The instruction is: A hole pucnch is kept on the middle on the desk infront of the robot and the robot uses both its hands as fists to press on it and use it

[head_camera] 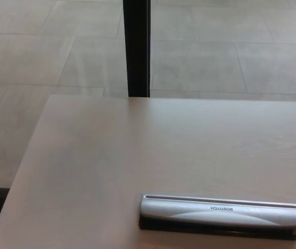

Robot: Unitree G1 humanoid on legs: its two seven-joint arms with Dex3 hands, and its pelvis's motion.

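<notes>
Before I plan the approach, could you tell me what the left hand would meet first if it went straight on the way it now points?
That cannot be judged: neither hand is in view. Only the hole punch lies on the desk.

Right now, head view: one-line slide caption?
Silver hole punch lies flat near the front edge of the beige desk, black post behind; neither robot hand in view.

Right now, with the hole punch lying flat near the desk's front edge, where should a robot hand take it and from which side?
Come from above onto the hole punch, at the middle of its silver lever. It is long and low, lying flat on the desk, so the two long edges give the only narrow span to close across. Neither robot hand is in view.
</notes>
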